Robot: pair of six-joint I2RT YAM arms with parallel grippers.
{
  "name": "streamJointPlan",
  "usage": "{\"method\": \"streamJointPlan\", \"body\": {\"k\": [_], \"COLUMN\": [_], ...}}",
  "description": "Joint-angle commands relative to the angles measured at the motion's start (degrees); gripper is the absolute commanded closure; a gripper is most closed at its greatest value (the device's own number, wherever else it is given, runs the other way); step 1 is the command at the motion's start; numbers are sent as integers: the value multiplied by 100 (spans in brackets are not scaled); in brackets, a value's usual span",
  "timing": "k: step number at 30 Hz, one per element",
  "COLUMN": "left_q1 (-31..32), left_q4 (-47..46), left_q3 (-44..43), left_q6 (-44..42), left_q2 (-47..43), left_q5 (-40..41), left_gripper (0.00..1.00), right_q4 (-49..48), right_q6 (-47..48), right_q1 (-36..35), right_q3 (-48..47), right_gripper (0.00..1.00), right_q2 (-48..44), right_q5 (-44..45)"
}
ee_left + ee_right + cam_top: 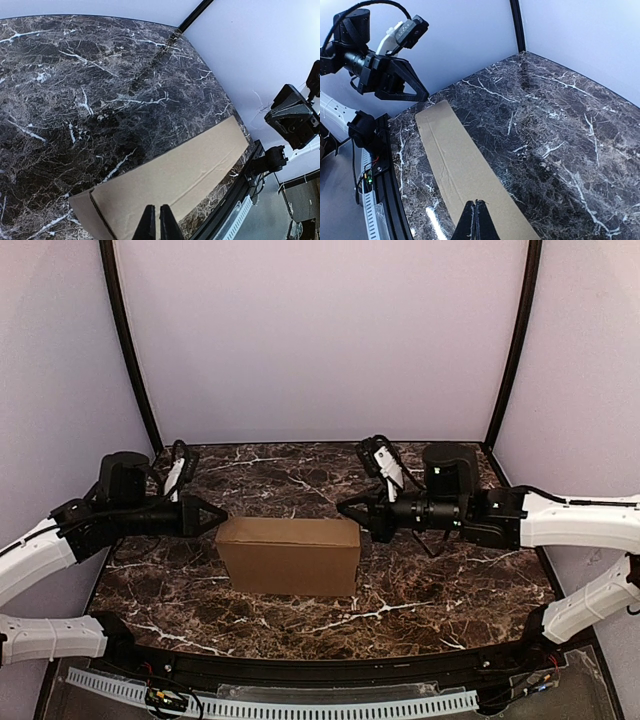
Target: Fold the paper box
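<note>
Cardboard box [288, 555] sits closed in middle of table [420, 590], long side facing near. Left claw [224, 514] shut, empty, at its left end; right claw [342, 508] shut, empty, at its right end; contact unclear. Judged light, stiff, dentable, likely slides on marble. Hold by pressing both ends inward
</note>
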State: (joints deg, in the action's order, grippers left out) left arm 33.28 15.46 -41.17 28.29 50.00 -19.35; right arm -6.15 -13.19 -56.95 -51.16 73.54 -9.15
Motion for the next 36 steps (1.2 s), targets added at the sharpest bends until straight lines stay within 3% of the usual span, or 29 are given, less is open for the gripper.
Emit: {"method": "streamJointPlan", "body": {"k": [1, 9, 15, 20, 30, 36], "left_q1": [12, 335, 1617, 2217, 2481, 2508], "left_q4": [715, 1060, 1210, 1421, -96, -1001], "left_q3": [-471, -373, 105, 500, 1698, 2328], "left_q6": [-62, 742, 1728, 2275, 3084, 3667], "left_q2": [-242, -593, -801, -735, -95, -184], "left_q5": [-130, -629, 644, 1675, 2516, 3086], "left_gripper": [96, 98, 99, 99, 99, 99], "right_q4": [554, 1492, 1668, 1794, 2751, 3314], "right_q6": [468, 1068, 1189, 1206, 1404, 1565], "right_q1": [40, 356, 672, 831, 897, 896], "right_q3": [-467, -1358, -1700, -2032, -3091, -3486], "right_gripper": [98, 100, 100, 100, 100, 100], "right_q2": [42, 665, 1056, 1540, 2494, 2874], "right_q5": [450, 229, 81, -167, -1160, -1506]}}
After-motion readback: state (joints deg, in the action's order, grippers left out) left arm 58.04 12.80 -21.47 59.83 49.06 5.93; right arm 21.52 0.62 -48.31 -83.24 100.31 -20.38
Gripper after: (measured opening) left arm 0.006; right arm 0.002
